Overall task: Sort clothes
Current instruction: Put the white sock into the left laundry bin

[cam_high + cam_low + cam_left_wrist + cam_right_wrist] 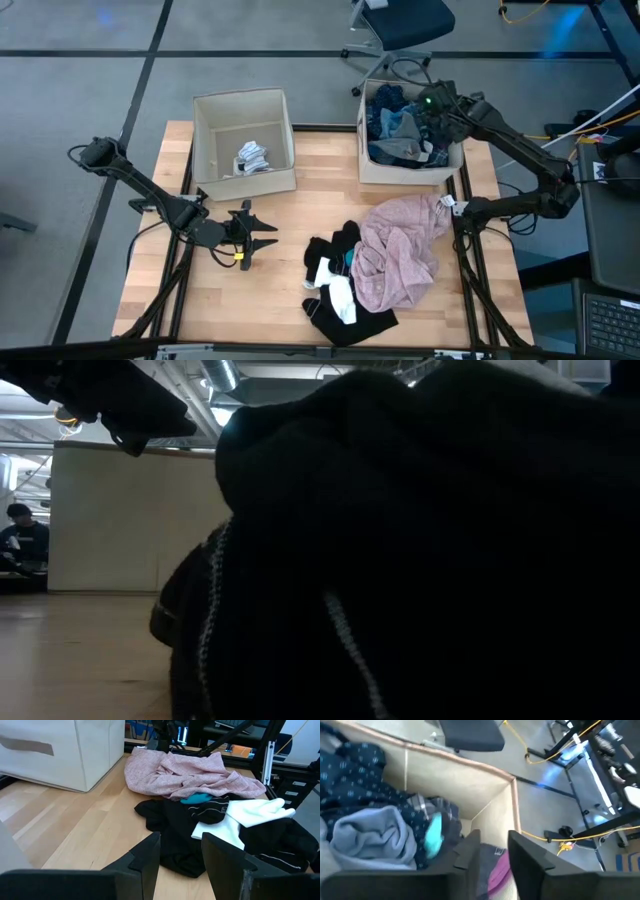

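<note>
A pile of clothes lies on the table's right half: a pale pink garment (400, 245) (190, 772), black pieces (345, 315) (175, 827) and a white sock (342, 297) (250, 815). My left gripper (262, 236) (181, 855) hovers open left of the pile, pointing at it. My right gripper (432, 103) (492, 855) is over the right beige box (372, 170) (460, 762), fingers a little apart. That box holds navy dotted fabric (355, 770), a pale blue garment (370, 835) and a teal piece (434, 837). My right gripper has a grey and pink bit of cloth (497, 867) showing in the gap between its fingers, seen from above over the box's corner. Whether the fingers touch it cannot be told.
The left beige box (243, 110) (60, 750) stands at the back left with striped socks (253, 158) inside. Bare wood lies between the left gripper and the pile. A black garment (420, 540) fills the low view. A person (20, 535) sits far behind.
</note>
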You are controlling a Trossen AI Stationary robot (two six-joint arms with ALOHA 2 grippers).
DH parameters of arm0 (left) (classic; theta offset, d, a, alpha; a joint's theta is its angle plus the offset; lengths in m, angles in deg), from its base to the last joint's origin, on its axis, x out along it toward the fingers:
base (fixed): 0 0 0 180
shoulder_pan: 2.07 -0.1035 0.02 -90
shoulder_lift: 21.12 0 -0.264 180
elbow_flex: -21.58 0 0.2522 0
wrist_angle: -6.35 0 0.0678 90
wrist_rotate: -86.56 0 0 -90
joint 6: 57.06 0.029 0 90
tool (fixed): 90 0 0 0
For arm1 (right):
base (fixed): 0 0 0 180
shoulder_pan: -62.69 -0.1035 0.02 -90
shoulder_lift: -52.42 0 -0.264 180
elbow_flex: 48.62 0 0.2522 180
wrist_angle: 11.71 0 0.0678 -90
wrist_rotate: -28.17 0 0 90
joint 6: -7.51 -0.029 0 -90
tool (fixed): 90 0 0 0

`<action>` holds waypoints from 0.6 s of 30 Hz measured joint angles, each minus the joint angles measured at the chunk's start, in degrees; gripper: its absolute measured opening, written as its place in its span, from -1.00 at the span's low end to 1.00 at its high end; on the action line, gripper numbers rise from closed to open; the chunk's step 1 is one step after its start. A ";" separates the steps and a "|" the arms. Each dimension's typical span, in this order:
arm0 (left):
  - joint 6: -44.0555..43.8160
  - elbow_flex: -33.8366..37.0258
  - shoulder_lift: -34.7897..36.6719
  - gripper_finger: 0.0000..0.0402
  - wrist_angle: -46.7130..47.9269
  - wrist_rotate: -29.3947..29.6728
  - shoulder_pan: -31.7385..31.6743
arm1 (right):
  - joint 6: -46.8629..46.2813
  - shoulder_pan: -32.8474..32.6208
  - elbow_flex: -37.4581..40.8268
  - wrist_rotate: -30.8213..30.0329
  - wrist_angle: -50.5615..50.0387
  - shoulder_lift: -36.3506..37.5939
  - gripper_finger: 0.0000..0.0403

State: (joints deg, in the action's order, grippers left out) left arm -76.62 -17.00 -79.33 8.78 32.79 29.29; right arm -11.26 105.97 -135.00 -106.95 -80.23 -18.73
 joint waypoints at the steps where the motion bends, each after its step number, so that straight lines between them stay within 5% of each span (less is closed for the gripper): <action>1: 0.00 0.00 0.00 -0.33 0.00 0.00 0.00 | 0.59 0.01 -0.03 0.78 -0.13 0.00 -0.43; 10: -0.02 0.02 0.00 -0.33 -0.02 0.00 0.00 | 4.12 -6.06 -5.87 14.86 -1.98 0.76 0.05; 18: -0.02 0.01 0.00 -0.33 -0.02 0.00 0.00 | 4.23 -25.20 -6.40 26.88 1.51 -0.42 0.12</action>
State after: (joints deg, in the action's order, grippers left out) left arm -76.64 -16.99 -79.33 8.75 32.79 29.29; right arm -7.04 80.77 -141.40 -80.07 -78.72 -19.15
